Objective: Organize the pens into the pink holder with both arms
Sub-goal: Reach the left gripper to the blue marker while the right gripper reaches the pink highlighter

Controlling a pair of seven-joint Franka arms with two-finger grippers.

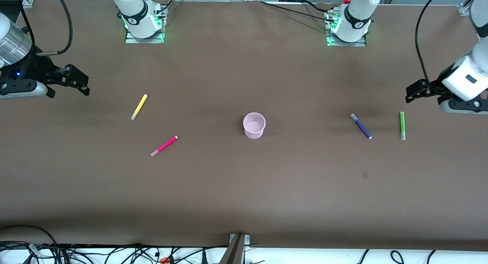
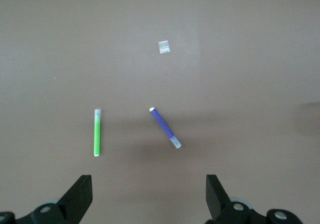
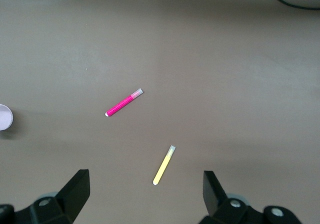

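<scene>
A matt brown table covering [image 1: 244, 187] lies smooth and cloth-like; the pink holder [image 1: 254, 125] looks like thin translucent plastic; four pens [image 1: 139, 107] appear as smooth coloured plastic with pale ends; both black grippers look matt plastic; arm shells gleam glossy white.

My pink holder [image 1: 254, 125] stands upright mid-bench [image 1: 244, 195], four pens lying flat around it; my left claw [image 1: 411, 93] and right claw [image 1: 82, 82] hang open, empty.

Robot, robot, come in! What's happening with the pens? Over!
Left gripper and right gripper open, empty, at table ends. Yellow, pink, purple, green pens lying flat. Pink holder upright, empty. Nothing in the way.
</scene>
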